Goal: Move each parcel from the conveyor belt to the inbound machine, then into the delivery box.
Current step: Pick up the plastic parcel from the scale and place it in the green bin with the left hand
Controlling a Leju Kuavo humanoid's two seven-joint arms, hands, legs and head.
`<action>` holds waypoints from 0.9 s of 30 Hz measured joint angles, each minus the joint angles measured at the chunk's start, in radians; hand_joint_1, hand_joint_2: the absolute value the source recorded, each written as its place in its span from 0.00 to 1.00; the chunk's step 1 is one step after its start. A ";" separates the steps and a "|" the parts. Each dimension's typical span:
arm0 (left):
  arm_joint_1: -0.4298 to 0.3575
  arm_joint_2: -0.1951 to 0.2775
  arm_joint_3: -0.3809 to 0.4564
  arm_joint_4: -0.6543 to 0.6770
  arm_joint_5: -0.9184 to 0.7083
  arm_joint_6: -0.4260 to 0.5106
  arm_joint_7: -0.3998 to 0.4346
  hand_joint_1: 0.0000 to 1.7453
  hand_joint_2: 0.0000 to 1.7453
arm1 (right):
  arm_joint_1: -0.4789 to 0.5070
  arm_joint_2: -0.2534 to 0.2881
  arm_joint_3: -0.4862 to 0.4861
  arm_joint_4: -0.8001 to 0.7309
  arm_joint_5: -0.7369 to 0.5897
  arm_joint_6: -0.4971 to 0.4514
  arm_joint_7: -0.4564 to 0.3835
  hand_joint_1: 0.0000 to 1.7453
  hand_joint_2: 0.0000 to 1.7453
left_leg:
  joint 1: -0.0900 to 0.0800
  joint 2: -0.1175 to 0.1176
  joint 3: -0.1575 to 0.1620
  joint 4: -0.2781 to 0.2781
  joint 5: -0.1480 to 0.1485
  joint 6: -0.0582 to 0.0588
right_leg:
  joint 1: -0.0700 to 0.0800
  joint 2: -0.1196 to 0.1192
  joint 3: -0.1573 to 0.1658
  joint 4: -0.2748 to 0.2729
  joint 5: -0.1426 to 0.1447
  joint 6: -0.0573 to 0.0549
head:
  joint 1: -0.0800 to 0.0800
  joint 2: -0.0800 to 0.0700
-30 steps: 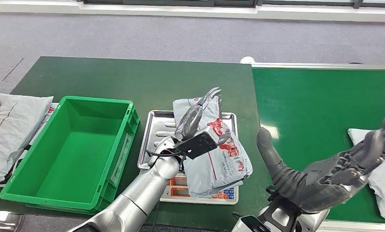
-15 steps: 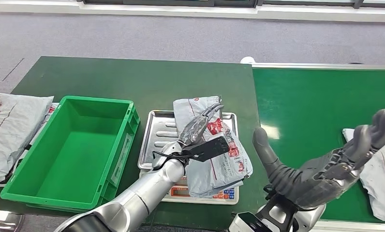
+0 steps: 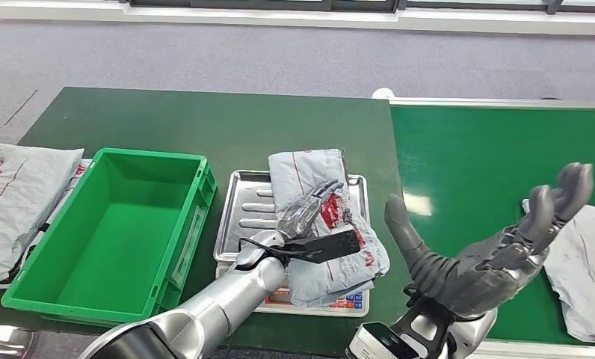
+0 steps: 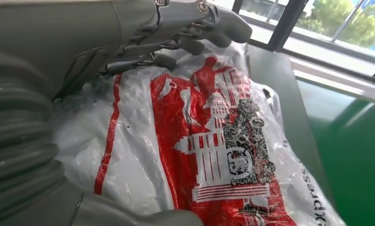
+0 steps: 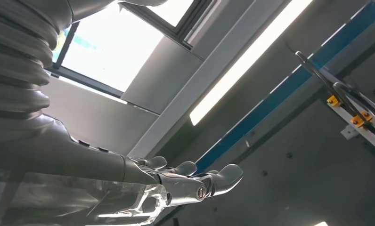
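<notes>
One green crate (image 3: 108, 224) sits beside the scale tray (image 3: 244, 209).

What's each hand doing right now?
Left hand: open, resting on the parcel, not gripping it.
Right hand: open, empty.

A parcel (image 3: 328, 232) lies on the scale tray (image 3: 242, 213), the crate (image 3: 108, 232) to its left and the belt (image 3: 489, 164) to its right, carrying another parcel (image 3: 582, 269).
</notes>
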 joint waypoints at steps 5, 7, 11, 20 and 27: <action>-0.010 0.000 -0.019 0.020 -0.019 -0.033 0.012 1.00 1.00 | -0.005 0.000 0.000 0.013 0.002 0.000 0.000 0.00 1.00 | 0.000 -0.001 0.000 0.000 0.000 0.001 | 0.000 -0.001 0.001 0.000 0.000 0.000 | 0.000 0.000; -0.013 0.000 -0.024 0.025 -0.019 -0.034 0.012 1.00 1.00 | -0.008 0.000 0.000 0.017 0.002 0.000 0.000 0.00 1.00 | 0.000 -0.001 0.001 0.000 0.000 0.001 | 0.000 -0.002 0.001 0.000 0.000 0.000 | 0.000 0.000; -0.020 0.000 -0.028 0.032 -0.019 -0.034 0.013 1.00 1.00 | -0.010 0.000 0.000 0.023 0.002 0.000 0.000 0.00 1.00 | 0.000 -0.001 0.001 0.000 0.001 0.001 | 0.000 -0.002 0.002 0.000 0.000 0.000 | 0.000 0.000; -0.026 0.000 -0.029 0.041 -0.020 -0.034 0.013 1.00 1.00 | -0.012 0.001 0.000 0.028 0.002 0.000 0.000 0.00 1.00 | 0.000 -0.002 0.001 0.000 0.001 0.001 | 0.000 -0.002 0.002 0.000 0.000 0.000 | 0.000 0.000; -0.028 0.000 -0.031 0.045 -0.033 -0.033 0.015 1.00 1.00 | -0.013 0.001 0.000 0.032 0.002 0.000 0.000 0.00 1.00 | 0.000 -0.002 0.001 0.000 0.001 0.001 | 0.000 -0.002 0.002 0.000 0.000 0.000 | 0.000 0.000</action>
